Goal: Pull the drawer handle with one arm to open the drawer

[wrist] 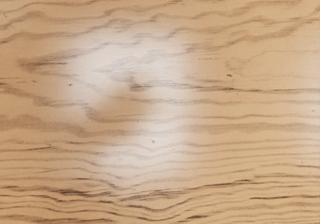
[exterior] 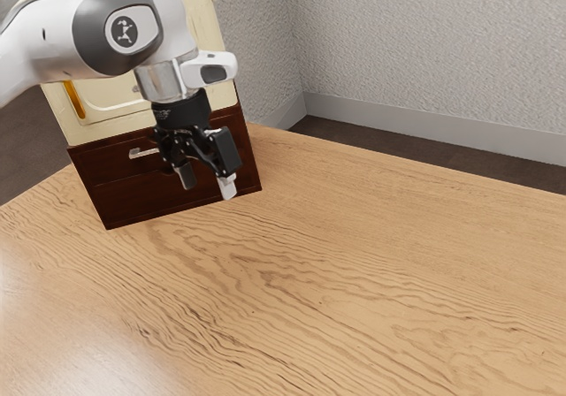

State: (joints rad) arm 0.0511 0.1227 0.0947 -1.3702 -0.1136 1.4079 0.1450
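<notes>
a wooden table (exterior: 380, 281) stood near grey walls (exterior: 442, 51)
wavy grain (wrist: 150, 196) marked its top; a pale baseboard (exterior: 424, 126) met a dark floor (exterior: 354, 135).

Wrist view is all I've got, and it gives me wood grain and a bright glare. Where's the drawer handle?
Observer: In the exterior view, the pale metal handle is on the dark drawer front, partly hidden behind the claw.
Operator: Is the claw open or shut?
Observer: Open; its two fingers stand apart with nothing between them.
Operator: Has the drawer come out at all?
Observer: It looks shut: the dark front seems flush with the cream cabinet above it.
</notes>
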